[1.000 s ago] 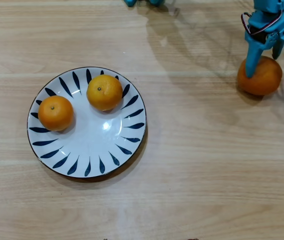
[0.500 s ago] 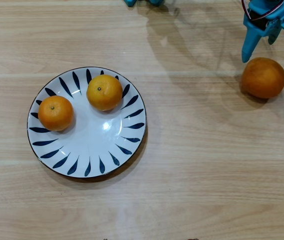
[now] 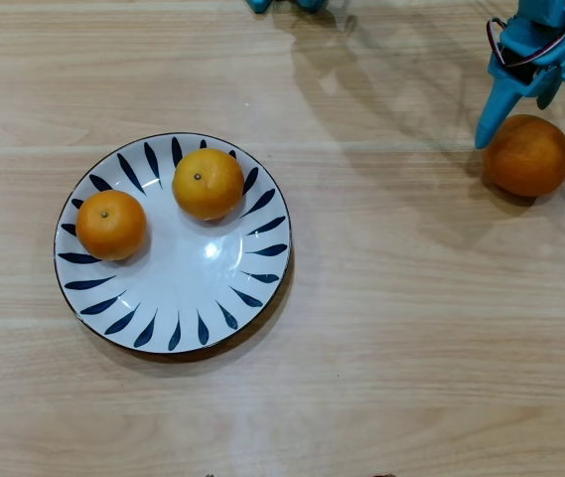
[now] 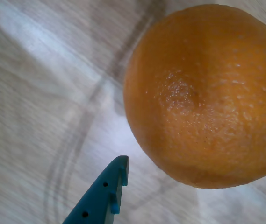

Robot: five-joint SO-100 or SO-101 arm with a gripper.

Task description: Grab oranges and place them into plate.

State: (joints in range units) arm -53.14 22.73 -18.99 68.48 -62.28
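Two oranges already sit on the blue-leaf plate (image 3: pixel 173 243), the deeper orange one (image 3: pixel 110 225) and the yellowish one (image 3: pixel 208 183), both far off to the left of the gripper (image 3: pixel 535 109) in the overhead view. One to go! The large orange (image 3: pixel 528 155) lies on the wooden table (image 3: pixel 391 328) right below the blue claw, whose fingers are spread wide with nothing between them. One fingertip (image 4: pixel 111 186) hangs just beside the fruit in the wrist view, not touching. By my read, this is the reach for the last fruit. Next it needs to straddle the orange squarely, drop lower, and close before lifting.
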